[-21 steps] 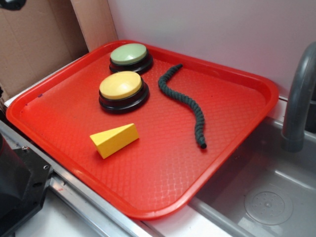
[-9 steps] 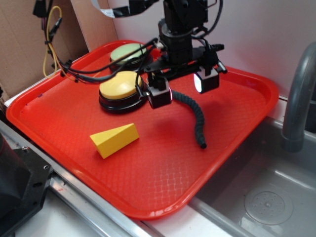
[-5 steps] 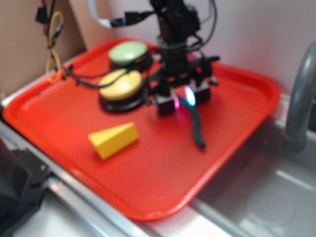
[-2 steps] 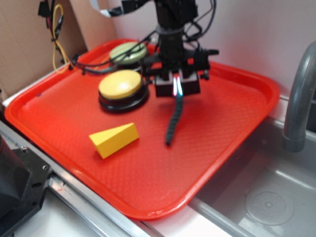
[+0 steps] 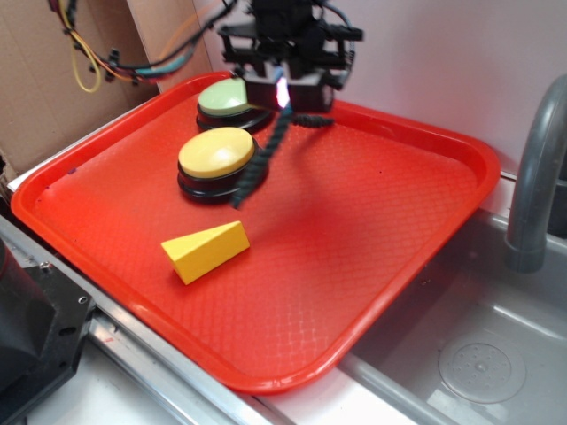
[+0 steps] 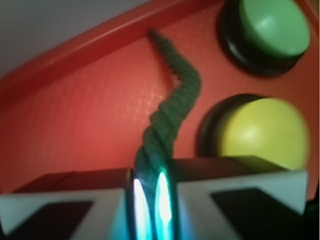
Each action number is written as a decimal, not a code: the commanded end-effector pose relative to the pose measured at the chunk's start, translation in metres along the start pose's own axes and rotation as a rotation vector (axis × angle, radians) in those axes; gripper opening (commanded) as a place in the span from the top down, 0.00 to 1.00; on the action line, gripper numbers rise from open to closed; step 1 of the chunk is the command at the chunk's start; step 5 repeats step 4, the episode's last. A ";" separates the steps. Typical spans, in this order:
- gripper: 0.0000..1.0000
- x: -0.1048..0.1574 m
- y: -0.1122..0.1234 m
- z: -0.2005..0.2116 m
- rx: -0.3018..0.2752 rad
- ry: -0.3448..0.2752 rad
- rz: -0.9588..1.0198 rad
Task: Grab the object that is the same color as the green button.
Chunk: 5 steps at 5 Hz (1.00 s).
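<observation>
Tool (image 5: 282, 91) pinches the dangling green rope (image 5: 257, 164) above tray (image 5: 372, 230)

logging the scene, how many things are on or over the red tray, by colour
green: 2, the green button and the dark green rope hanging from the gripper
yellow: 2, the yellow button and the yellow wedge block
total: 4

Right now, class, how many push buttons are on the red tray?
2: the green button at the tray's far edge, partly behind the hand; the yellow button just nearer.
</observation>
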<state>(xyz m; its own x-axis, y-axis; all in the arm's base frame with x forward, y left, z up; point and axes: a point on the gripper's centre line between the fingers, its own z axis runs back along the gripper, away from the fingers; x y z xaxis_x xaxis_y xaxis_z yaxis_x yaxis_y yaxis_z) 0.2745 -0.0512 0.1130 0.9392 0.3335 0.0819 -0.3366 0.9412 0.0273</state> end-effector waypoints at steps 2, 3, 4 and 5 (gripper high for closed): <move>1.00 -0.045 0.048 0.059 -0.050 -0.011 -0.336; 1.00 -0.057 0.060 0.066 -0.091 -0.047 -0.288; 1.00 -0.058 0.077 0.070 -0.124 -0.054 -0.186; 1.00 -0.058 0.077 0.070 -0.124 -0.054 -0.186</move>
